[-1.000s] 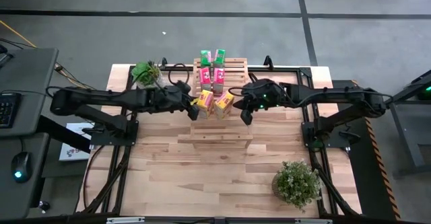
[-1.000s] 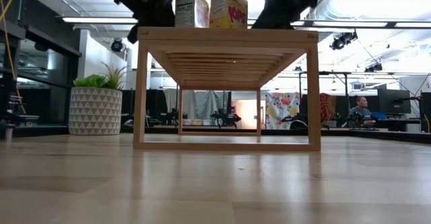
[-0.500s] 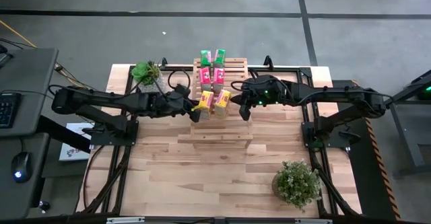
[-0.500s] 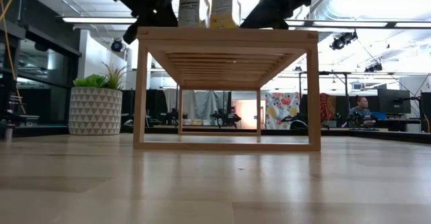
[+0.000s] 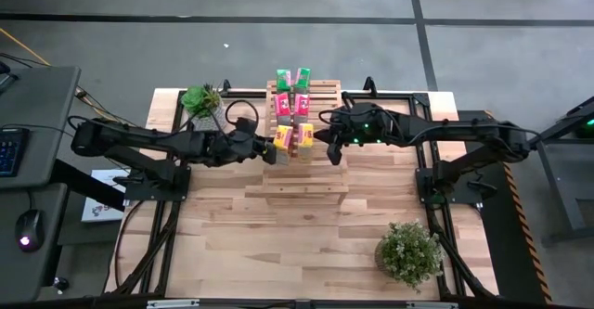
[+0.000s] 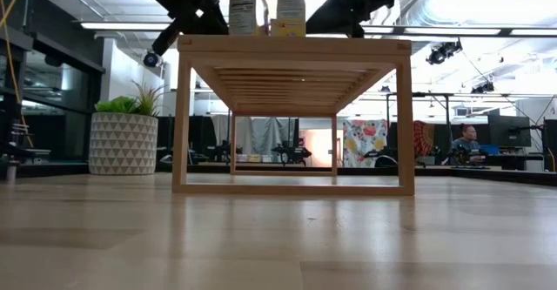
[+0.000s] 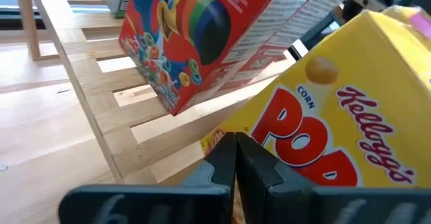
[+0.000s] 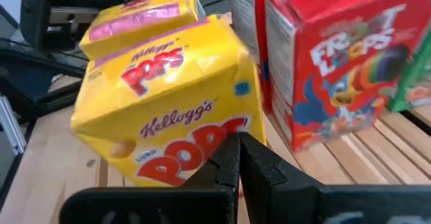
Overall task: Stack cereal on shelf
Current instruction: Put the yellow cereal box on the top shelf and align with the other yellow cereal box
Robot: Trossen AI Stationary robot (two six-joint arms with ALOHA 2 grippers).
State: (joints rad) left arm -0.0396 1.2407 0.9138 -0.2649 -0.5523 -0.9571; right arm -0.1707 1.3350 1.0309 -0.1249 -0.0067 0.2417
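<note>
Cereal boxes stand in pairs on the shelf [image 5: 297, 142]: green [image 5: 293, 78] at the far edge, red [image 5: 291, 104] behind the yellow pair [image 5: 293, 137]. Left claw [image 5: 266, 145] and right claw [image 5: 324, 136], both clenched and holding nothing, press the yellow pair's outer sides. Open surface [image 5: 278, 235] lies toward the near plant [image 5: 407, 251].

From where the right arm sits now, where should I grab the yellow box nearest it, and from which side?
Grip the right yellow box across its narrow side faces near the top, coming down from above. It stands upright on the shelf, close beside the left yellow box and in front of the pink-red boxes, so only its top, right and near sides look free. The right gripper, shut, would need opening first.
</note>
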